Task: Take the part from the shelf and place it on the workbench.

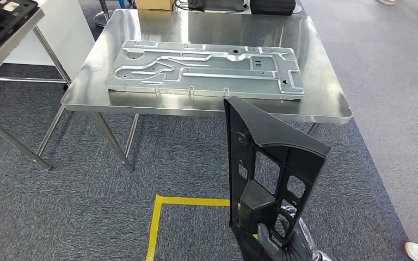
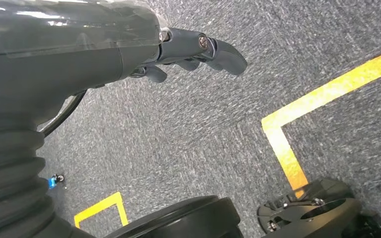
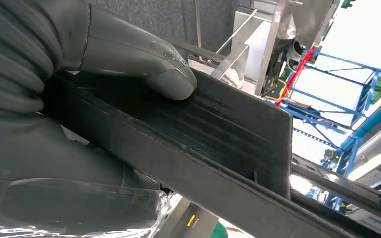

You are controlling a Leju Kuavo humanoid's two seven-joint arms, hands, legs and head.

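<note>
Holding the black part [image 1: 272, 179] upright, low right of the head view, short of the workbench [image 1: 326, 103].
Right hand [image 3: 69, 99] is clamped on it, thumb pressed flat on its face. Left hand [image 2: 178, 49] hangs over the grey carpet [image 2: 203, 129], fingers loosely curled, nothing in them. Further back, a stamped metal panel [image 1: 207, 68] lies on the bench top.

Right hand [image 3: 69, 99] grips the black part [image 1: 272, 174], thumb pressed flat on its face, part upright. Left hand [image 2: 178, 49] hangs down, fingers loosely curled, holding nothing.
</note>
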